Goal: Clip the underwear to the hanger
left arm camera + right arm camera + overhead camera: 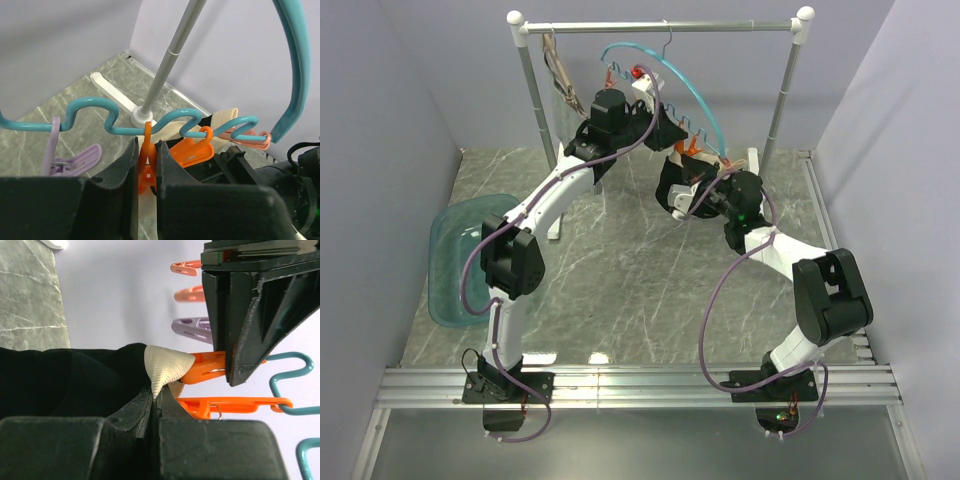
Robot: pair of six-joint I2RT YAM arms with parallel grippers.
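Observation:
The teal hanger (pixel 692 92) hangs by its metal hook from the rail, and its wavy bar (pixel 95 106) carries orange and purple clips. My left gripper (pixel 146 152) is shut on an orange clip (pixel 146 165), squeezing its handles. In the right wrist view that clip (pixel 202 367) points its mouth at the pale waistband (pixel 166 365) of the black underwear (pixel 70 385). The waistband's tip touches the clip's mouth. My right gripper (pixel 156 399) is shut on the waistband's fold, just below the clip. In the top view the underwear (pixel 672 188) bunches under the right gripper (pixel 698 192).
A metal rail (pixel 660 27) on two posts spans the back, with a brown wooden hanger and grey cloth (pixel 560 75) at its left end. A teal basin (pixel 455 262) sits at the left table edge. A second orange clip (pixel 235 404), a purple clip (pixel 75 159) and pink clips (pixel 250 137) hang alongside.

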